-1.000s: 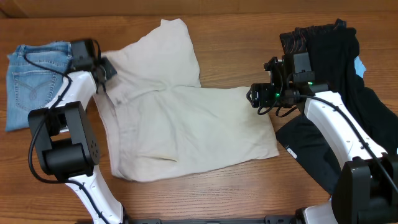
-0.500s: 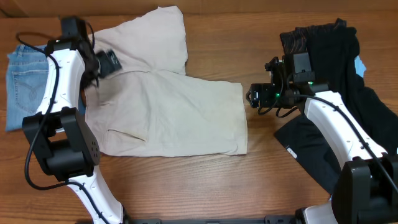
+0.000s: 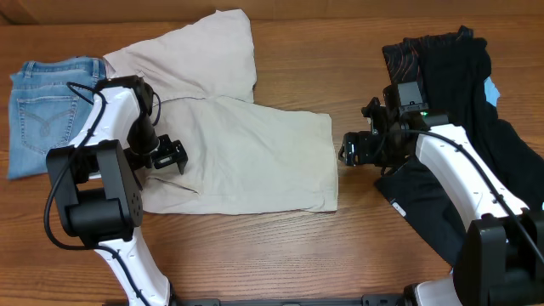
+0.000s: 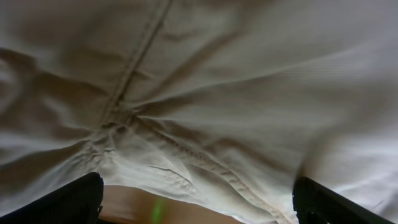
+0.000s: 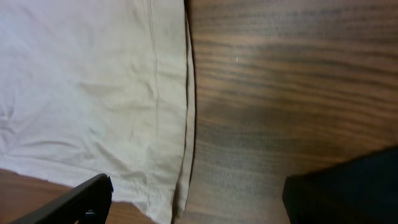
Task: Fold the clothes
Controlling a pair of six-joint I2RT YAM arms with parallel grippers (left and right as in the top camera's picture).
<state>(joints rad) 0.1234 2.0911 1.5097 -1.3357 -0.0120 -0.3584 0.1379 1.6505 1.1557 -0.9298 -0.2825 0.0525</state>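
The clothes in play are wide beige shorts (image 3: 246, 153), lying flat across the middle of the table. My left gripper (image 3: 168, 155) hovers open over their left part. In the left wrist view the seamed fabric (image 4: 217, 93) fills the frame, and both dark fingertips (image 4: 68, 199) stand wide apart with nothing between them. My right gripper (image 3: 357, 149) is open just beyond the shorts' right hem (image 5: 168, 124). It sits above bare wood, touching no cloth.
A folded light-blue denim garment (image 3: 42, 106) lies at the far left. Black garments (image 3: 463, 93) are heaped at the right under and behind my right arm, with a brown-patterned piece (image 3: 404, 53) at their back edge. The wooden table (image 5: 280, 93) shows between the shorts and the heap.
The shorts slid left and now lie flatter. My left gripper opened, let go of the waistband and moved forward over the shorts. My right gripper opened a little wider and dropped slightly toward the front.
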